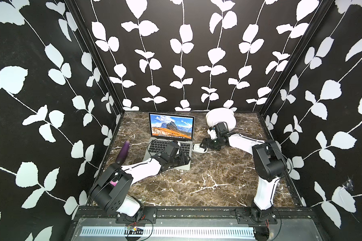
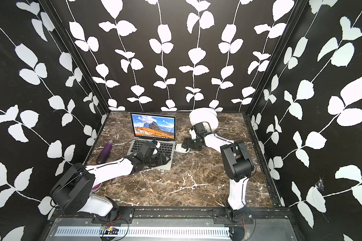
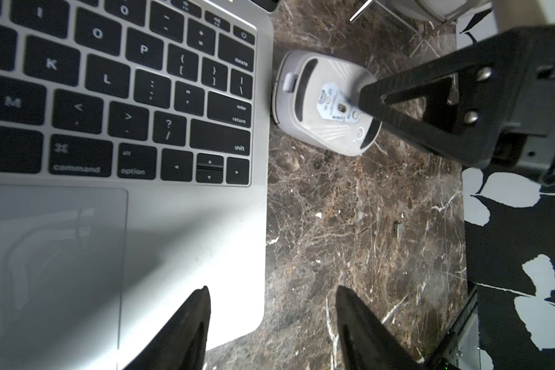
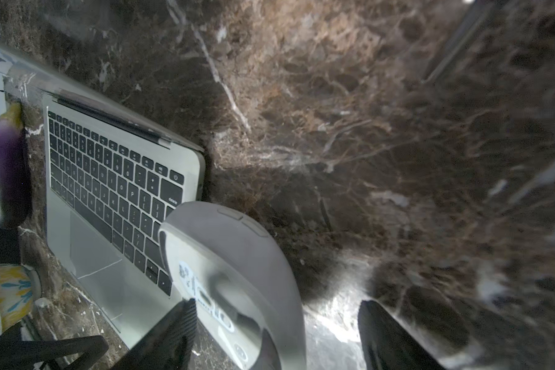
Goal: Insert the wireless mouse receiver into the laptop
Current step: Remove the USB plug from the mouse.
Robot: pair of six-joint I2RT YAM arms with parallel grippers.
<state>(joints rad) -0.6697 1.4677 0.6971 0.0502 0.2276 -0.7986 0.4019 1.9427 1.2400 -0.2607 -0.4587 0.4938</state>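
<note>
eggplant [image 1: 123, 152] lies along the marble surface's [image 1: 207, 181] left edge. white plates [image 1: 219, 116] at the back wall. pink-and-yellow cup [image 4: 7, 298] front-left of the eggplant, mostly hidden.

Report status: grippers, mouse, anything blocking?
Left gripper open, over laptop front corner. Right gripper open, one finger at the mouse underside. Mouse upside down, beside the laptop's right edge. Eggplant on the laptop's other side, out of the way.

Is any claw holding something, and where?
Nothing is gripped. The right claw stands open around the upturned wireless mouse; the left claw is empty.
</note>
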